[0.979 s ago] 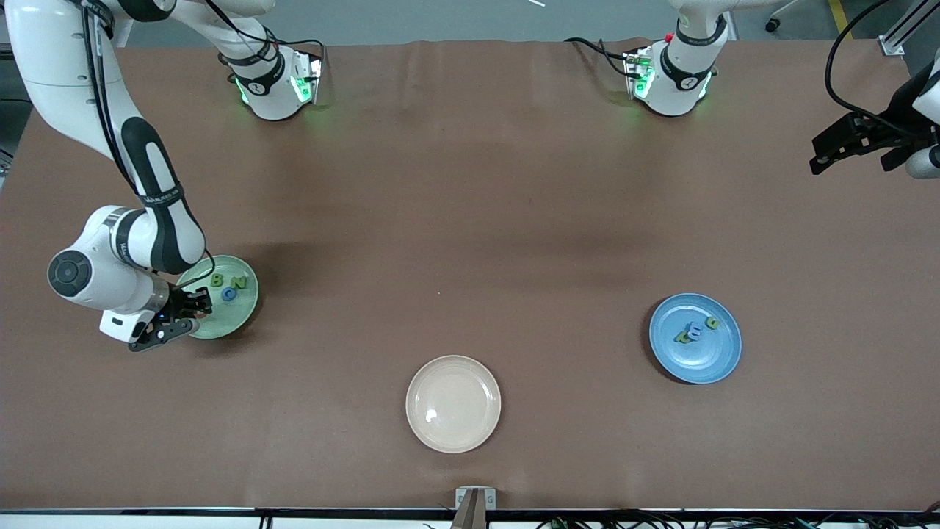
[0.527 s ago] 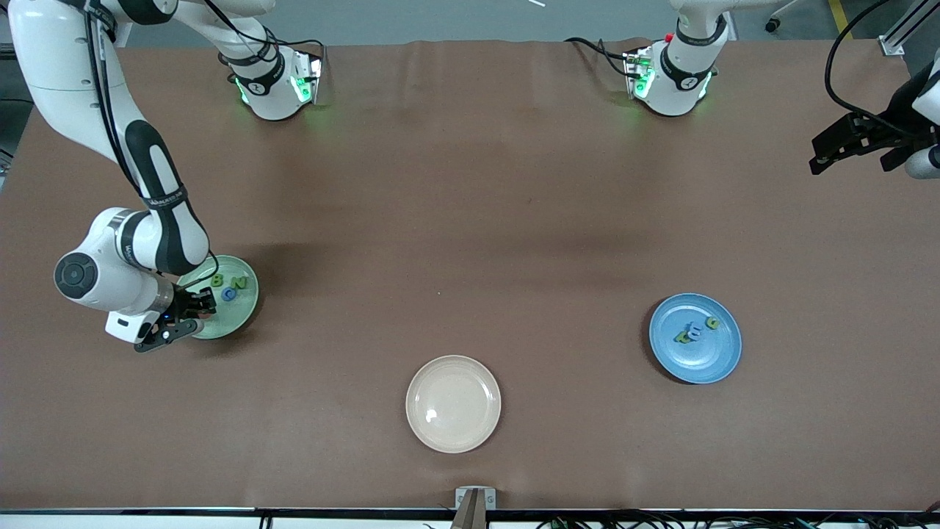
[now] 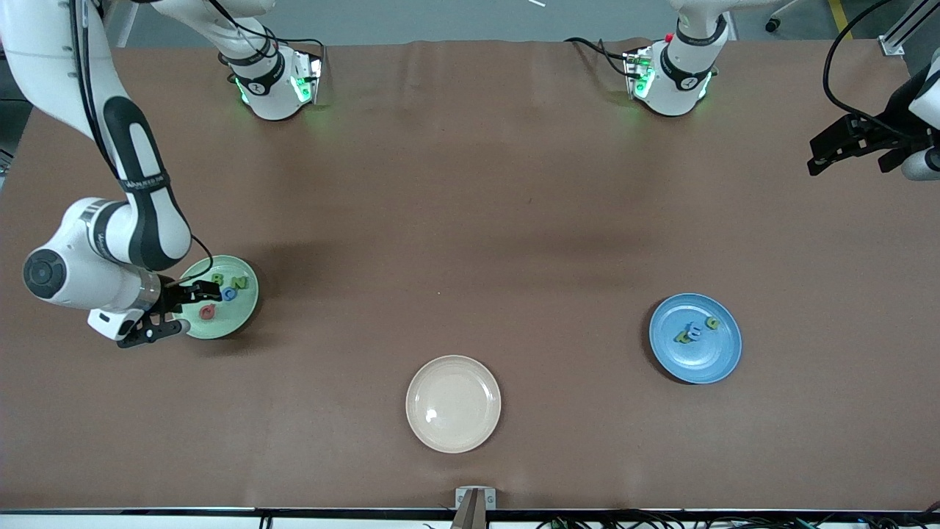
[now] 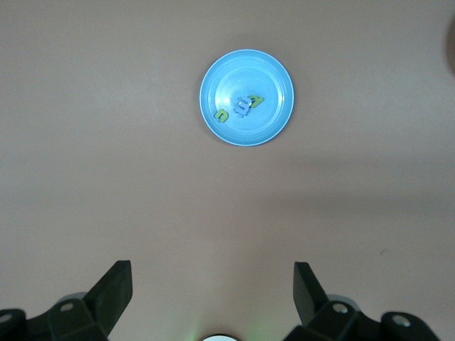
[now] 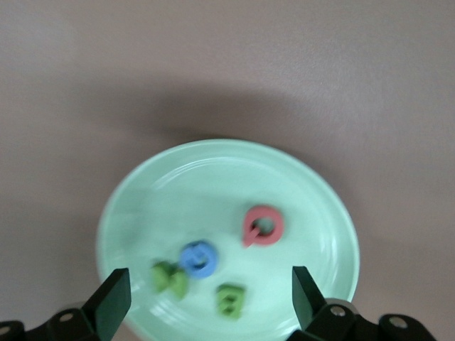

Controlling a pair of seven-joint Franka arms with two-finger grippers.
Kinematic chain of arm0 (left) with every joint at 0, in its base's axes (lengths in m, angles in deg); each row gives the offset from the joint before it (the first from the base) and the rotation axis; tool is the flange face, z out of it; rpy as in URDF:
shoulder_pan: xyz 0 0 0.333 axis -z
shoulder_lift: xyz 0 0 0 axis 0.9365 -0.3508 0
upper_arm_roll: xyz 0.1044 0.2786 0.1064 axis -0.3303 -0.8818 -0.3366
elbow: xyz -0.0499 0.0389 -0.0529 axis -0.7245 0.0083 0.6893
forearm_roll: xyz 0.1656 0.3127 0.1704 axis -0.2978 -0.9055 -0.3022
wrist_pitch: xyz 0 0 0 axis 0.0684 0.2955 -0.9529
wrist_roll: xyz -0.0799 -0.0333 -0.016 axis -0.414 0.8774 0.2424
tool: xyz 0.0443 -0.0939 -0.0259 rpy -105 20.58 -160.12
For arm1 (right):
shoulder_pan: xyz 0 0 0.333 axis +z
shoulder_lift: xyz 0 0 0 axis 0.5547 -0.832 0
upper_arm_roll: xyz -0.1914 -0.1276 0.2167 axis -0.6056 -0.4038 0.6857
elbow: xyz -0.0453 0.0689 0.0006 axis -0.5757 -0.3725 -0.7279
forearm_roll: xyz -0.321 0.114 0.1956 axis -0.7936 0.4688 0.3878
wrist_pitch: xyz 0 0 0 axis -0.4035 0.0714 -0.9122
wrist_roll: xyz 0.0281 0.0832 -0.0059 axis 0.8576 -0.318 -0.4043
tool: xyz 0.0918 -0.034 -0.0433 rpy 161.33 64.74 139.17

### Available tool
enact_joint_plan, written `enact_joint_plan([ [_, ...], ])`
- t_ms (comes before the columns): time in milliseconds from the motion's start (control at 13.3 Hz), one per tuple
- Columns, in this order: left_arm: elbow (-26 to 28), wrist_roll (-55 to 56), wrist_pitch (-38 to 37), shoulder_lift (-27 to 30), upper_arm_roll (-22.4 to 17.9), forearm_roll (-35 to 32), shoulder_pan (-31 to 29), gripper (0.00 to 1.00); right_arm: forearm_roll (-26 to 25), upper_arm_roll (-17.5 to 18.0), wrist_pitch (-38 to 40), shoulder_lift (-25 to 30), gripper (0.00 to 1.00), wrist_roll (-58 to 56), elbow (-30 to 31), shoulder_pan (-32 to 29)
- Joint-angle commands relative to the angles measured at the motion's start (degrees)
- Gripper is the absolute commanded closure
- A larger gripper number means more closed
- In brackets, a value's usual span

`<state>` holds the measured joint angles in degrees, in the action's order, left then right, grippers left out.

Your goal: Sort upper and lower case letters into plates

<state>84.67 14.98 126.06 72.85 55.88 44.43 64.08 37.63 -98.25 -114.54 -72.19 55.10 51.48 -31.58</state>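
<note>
The pale mint green plate [image 3: 233,317] lies at the right arm's end of the table and holds several letters: a green one [image 3: 217,279], another green one [image 3: 239,282], a blue one [image 3: 229,294] and a red one [image 3: 208,311]. My right gripper [image 3: 195,309] hovers open over this plate's edge, with nothing between its fingers. The right wrist view shows the plate [image 5: 199,185], the red letter [image 5: 263,226], the blue one [image 5: 197,258] and the right gripper [image 5: 211,295]. The blue plate [image 3: 699,364] holds three letters [image 3: 694,330]. My left gripper [image 3: 852,158] waits open at the left arm's end; the left wrist view shows it [image 4: 213,284] above bare table, with the blue plate [image 4: 264,128] farther off.
A cream-beige plate [image 3: 453,403] lies nearest the front camera, midway between the two other plates, with nothing in it. A small metal bracket [image 3: 475,499] sits at the table's front edge.
My right gripper has opened and let go of the red letter, which now lies in the mint green plate. The right arm has drawn back a little. The left arm has not moved.
</note>
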Motion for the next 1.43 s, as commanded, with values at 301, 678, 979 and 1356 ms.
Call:
enact_joint_plan([
  [301, -0.78, 0.45, -0.23, -0.24, 0.14, -0.49, 0.02, 0.0, 0.13, 0.08, 10.76, 15.97, 0.0, 10.31, 4.44, 1.31],
  [678, -0.78, 0.45, -0.23, -0.24, 0.14, -0.58, -0.07, 0.0, -4.35, 0.35, 22.01, 23.63, 0.0, 20.59, 0.06, 4.64],
  [979, -0.78, 0.36, -0.23, -0.15, 0.14, -0.58, -0.33, 0.0, -5.32, 0.35, 36.33, 23.99, 0.0, 21.32, -15.29, 5.18],
  [1356, -0.87, 0.36, 0.03, -0.15, 0.14, -0.58, -0.33, 0.0, -6.47, -0.18, 40.93, 23.81, 0.0, 21.41, -27.37, 4.22],
])
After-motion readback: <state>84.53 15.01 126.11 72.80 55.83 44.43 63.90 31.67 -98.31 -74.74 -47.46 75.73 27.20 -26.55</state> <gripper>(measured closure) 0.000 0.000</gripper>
